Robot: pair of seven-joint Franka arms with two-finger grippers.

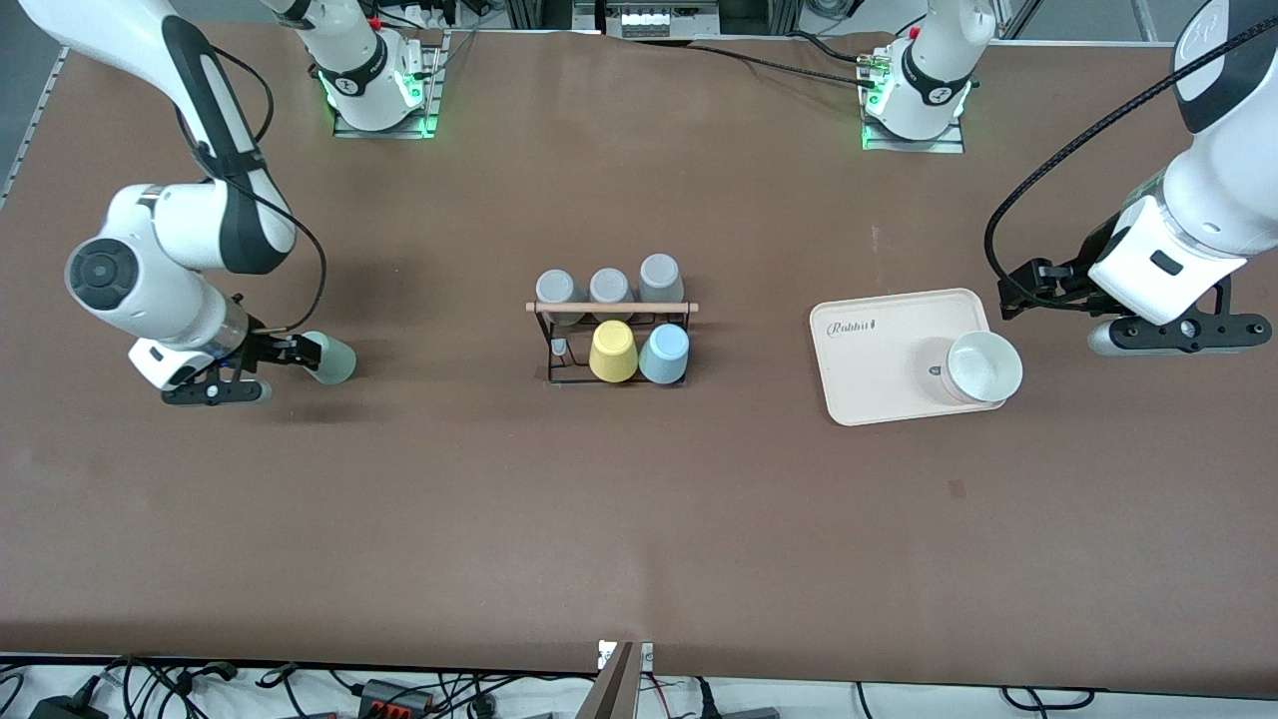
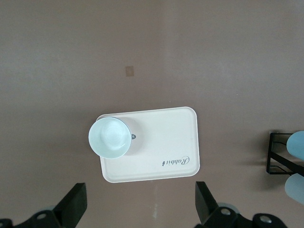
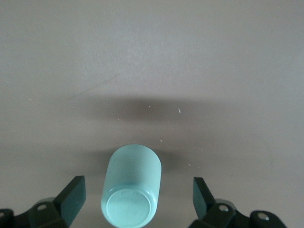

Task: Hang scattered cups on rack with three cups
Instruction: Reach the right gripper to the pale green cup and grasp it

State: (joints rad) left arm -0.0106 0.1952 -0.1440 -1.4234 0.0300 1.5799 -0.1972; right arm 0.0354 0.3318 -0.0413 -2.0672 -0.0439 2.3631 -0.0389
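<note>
Right pincer point(image 1: 300, 352), open, straddles the lying green cup point(image 1: 332, 359); next, close and carry it to the rack point(image 1: 611, 340). Left pincer point(image 2: 137, 202) waits open over the tray point(image 1: 879, 384).

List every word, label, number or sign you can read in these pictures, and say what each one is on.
"Rabbit" – script wording on the cream tray, printed near one corner; the last letters are hard to make out.
A small dark mark on the tray beside the white bowl – too small to read.
Round logos on the arm bases – too small to read.
No other text shows.
</note>
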